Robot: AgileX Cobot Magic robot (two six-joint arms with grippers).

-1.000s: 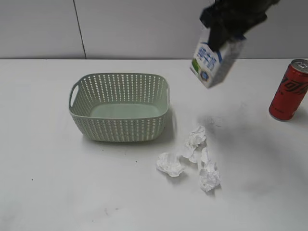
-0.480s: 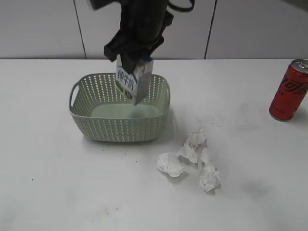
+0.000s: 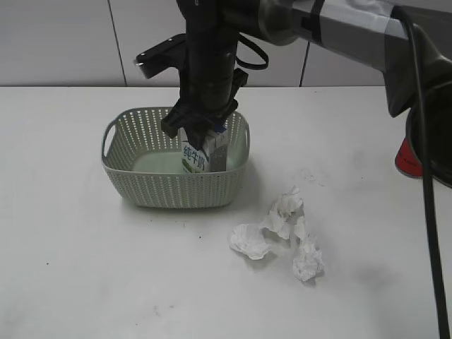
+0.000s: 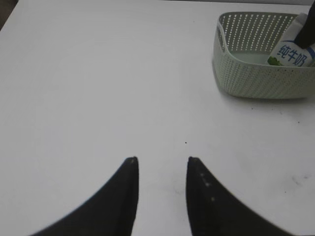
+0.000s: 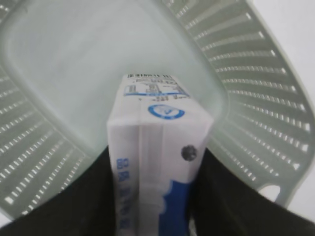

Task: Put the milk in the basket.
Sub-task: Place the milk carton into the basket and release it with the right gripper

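The milk (image 3: 201,152), a white carton with blue characters, hangs upright inside the sage-green basket (image 3: 141,185), its lower part hidden behind the front wall. My right gripper (image 3: 200,131) reaches across from the right and is shut on the carton's top. In the right wrist view the milk (image 5: 155,147) sits between the black fingers (image 5: 91,196), with the basket's floor and perforated wall (image 5: 256,113) around it. I cannot tell whether it touches the floor. My left gripper (image 4: 161,162) is open and empty over bare table, with the basket (image 4: 256,81) and milk (image 4: 291,53) far off at upper right.
Several crumpled white tissues (image 3: 279,233) lie on the table in front and to the right of the basket. A red soda can (image 3: 403,157) stands at the far right, mostly hidden behind the right arm. The table is white with a grey wall behind.
My right gripper carried the milk from high at the right, leftwards over the basket, then lowered it inside. The arm now covers most of the red can.
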